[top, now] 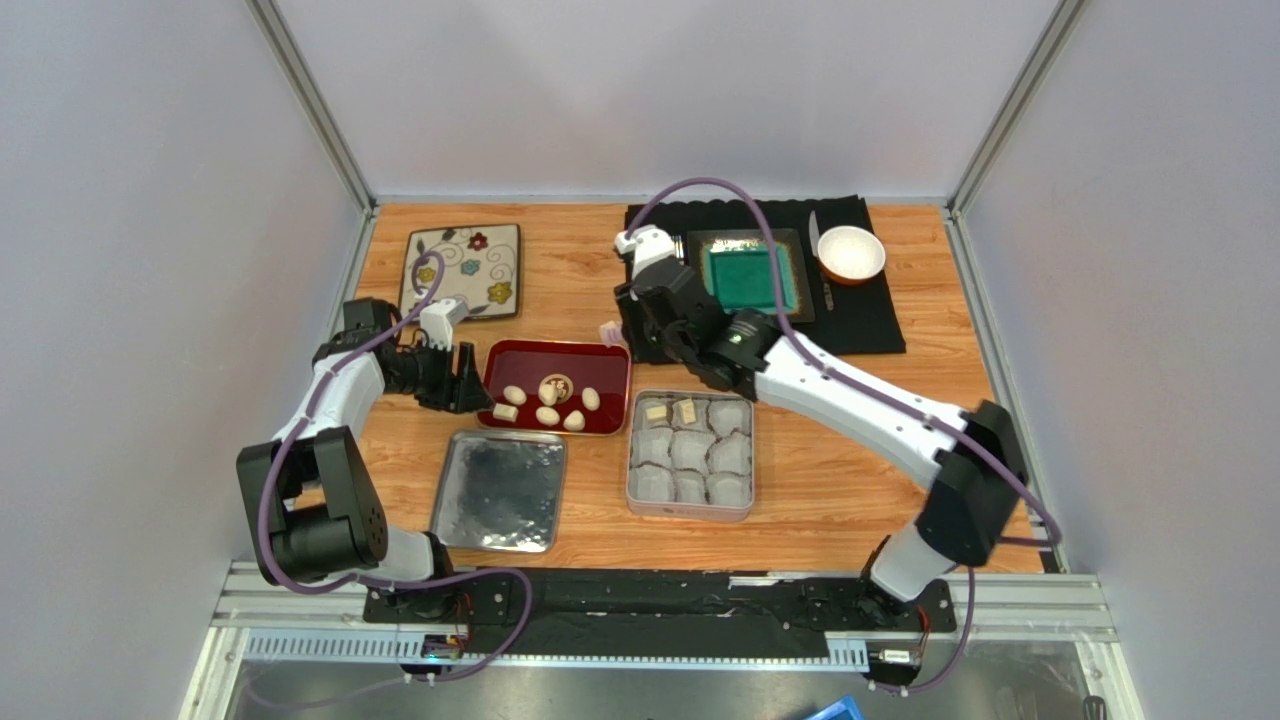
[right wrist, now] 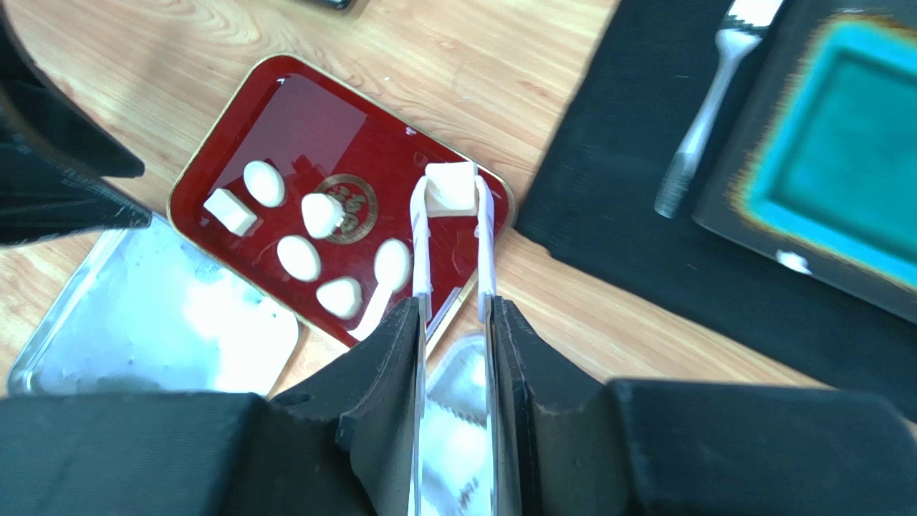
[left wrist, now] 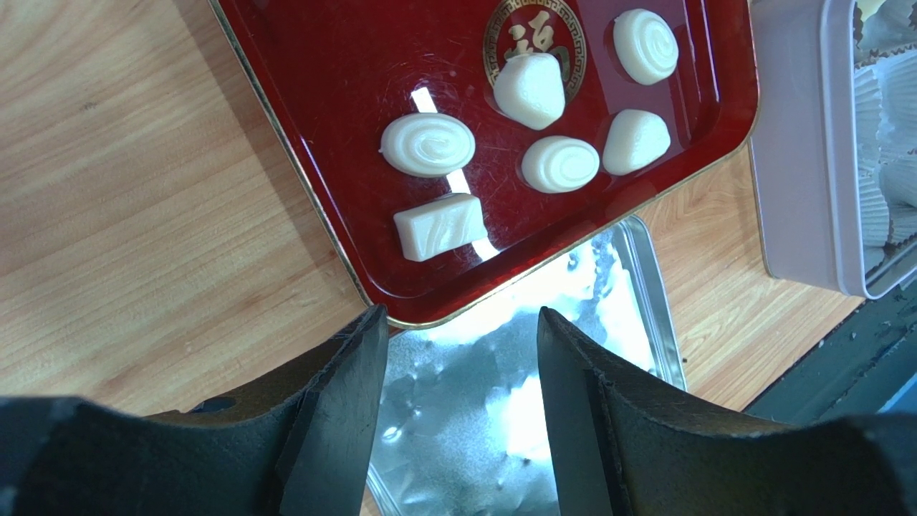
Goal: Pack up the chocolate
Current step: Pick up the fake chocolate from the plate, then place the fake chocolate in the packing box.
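Observation:
Several cream chocolates [left wrist: 427,144] lie in the red tray [left wrist: 323,86], which also shows in the top view [top: 519,360] and the right wrist view [right wrist: 291,118]. My right gripper [right wrist: 452,312] is shut on white plastic tongs [right wrist: 421,247]. The tongs pinch a square chocolate [right wrist: 451,184] above the tray's far right corner. My left gripper [left wrist: 457,323] is open and empty, hovering at the tray's near left edge over the metal lid [left wrist: 506,409]. The tin [top: 690,453] of white paper cups stands right of the tray, with two beige pieces [top: 684,411] in its far row.
A black mat [right wrist: 603,215] at the back right holds a teal plate [right wrist: 829,183], a fork [right wrist: 705,108] and a white bowl [top: 851,254]. A flowered plate [top: 464,270] sits at the back left. The silver lid [top: 501,491] lies in front of the tray.

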`<state>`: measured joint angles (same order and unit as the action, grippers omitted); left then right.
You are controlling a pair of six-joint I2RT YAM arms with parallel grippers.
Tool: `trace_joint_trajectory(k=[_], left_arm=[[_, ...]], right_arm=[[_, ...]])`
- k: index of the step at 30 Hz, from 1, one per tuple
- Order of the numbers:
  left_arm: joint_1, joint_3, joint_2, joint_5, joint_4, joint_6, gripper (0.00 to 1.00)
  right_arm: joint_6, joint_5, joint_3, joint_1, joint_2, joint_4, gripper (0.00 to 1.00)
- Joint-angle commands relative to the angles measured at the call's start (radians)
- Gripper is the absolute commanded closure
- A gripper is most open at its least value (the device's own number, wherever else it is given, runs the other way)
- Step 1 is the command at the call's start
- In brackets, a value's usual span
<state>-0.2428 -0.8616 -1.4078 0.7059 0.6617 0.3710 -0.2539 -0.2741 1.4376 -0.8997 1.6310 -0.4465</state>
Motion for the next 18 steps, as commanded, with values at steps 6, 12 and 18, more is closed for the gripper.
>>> trace_joint_trajectory(k=[6,12,18], left_arm=[[-0.004,-0.017,0.026,0.024,-0.007,0.032,0.38],[-0.004,-0.008,0.03,0.015,-0.007,0.036,0.38],[-0.006,-0.004,0.027,0.017,-0.013,0.026,0.38]], right_arm=[[-0.085,-0.092,-0.254,0.002,-0.39,-0.158,0.87],[-0.145,-0.129,-0.35,0.004,-0.557,-0.28,0.86],[-0.159,-0.157,-0.41,0.004,-0.619,-0.319,0.86]])
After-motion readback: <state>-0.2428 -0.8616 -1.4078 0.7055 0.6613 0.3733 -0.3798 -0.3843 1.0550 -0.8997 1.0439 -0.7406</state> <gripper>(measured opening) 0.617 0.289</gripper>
